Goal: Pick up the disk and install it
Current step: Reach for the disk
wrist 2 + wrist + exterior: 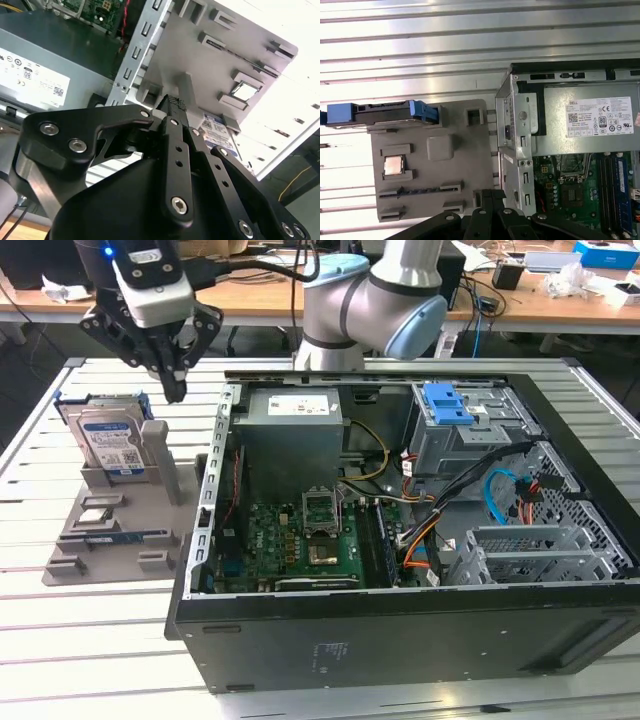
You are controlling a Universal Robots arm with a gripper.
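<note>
- While the gripper hangs above the far end of the grey fixture tray, it carries nothing. Fingers are pressed together, tips pointing straight down.
- Arm pose: the arm rises at the far side of the open PC case and reaches over to the exterior view's left. The wrist holds the gripper well clear of the slatted table.
- Fingertips sit higher than the disk and just to its right in the exterior view, near the tray's grey upright post. No contact with the disk.
- The disk stands on edge in the tray's far slot, label facing near, blue rail along its edges. Not picked up.
- First wrist view looks down on the tray. The disk is edge-on, a square chip sits in its pocket and a memory stick lies in its slot.
- Second wrist view: both finger bars lie side by side with no gap at the tip. The disk label shows past them.
- The case lies open on its side, to the right of the tray in the exterior view. Inside are the power supply and motherboard. A blue bracket sits on the grey drive cage at the far right.
</note>
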